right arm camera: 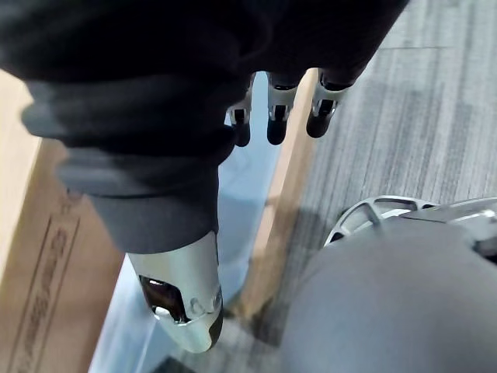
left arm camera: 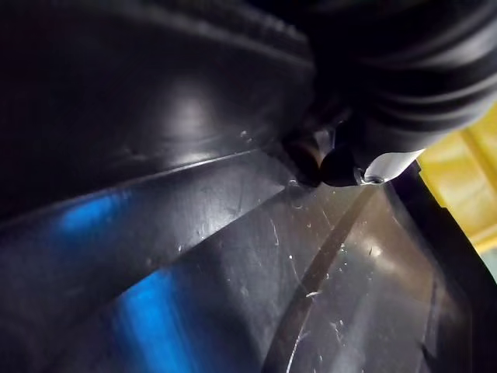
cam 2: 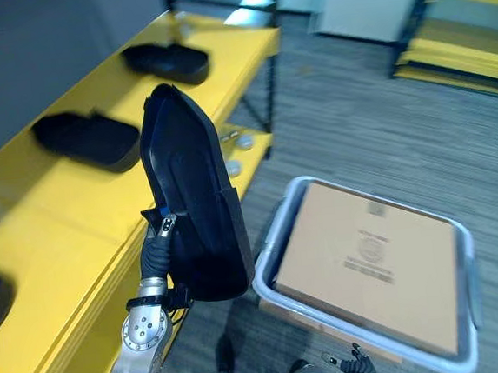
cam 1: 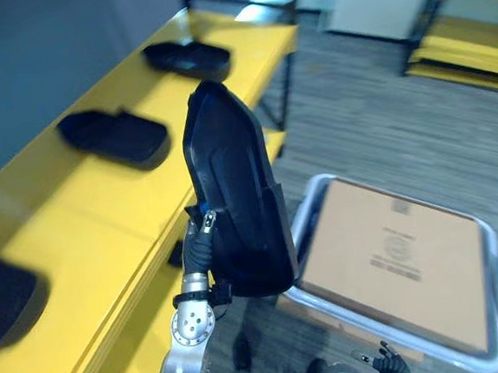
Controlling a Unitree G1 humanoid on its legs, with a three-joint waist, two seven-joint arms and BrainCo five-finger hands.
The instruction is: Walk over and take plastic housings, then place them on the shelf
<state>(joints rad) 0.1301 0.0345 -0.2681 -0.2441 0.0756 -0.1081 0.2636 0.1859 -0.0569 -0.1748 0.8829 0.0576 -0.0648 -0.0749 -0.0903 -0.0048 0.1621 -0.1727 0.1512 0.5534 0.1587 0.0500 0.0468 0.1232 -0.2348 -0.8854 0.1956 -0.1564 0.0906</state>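
My left hand (cam 1: 200, 243) is shut on a large black plastic housing (cam 1: 236, 188), holding it upright by its lower part beside the front edge of the yellow shelf (cam 1: 87, 227). In the left wrist view the housing's glossy inner surface (left arm camera: 194, 256) is pressed close against a dark fingertip (left arm camera: 338, 163). Three more black housings lie on the shelf top: one at the far end (cam 1: 187, 59), one in the middle (cam 1: 114, 135) and one at the near left (cam 1: 2, 300). My right hand (right arm camera: 281, 109) hangs low at the right with relaxed fingers and holds nothing.
A grey bin (cam 1: 495, 305) with a flat cardboard box (cam 1: 395, 261) in it stands on the floor just right of the held housing. A lower yellow shelf level (cam 1: 273, 141) shows under the shelf top. Another yellow rack (cam 1: 471, 36) stands at the back right across grey floor.
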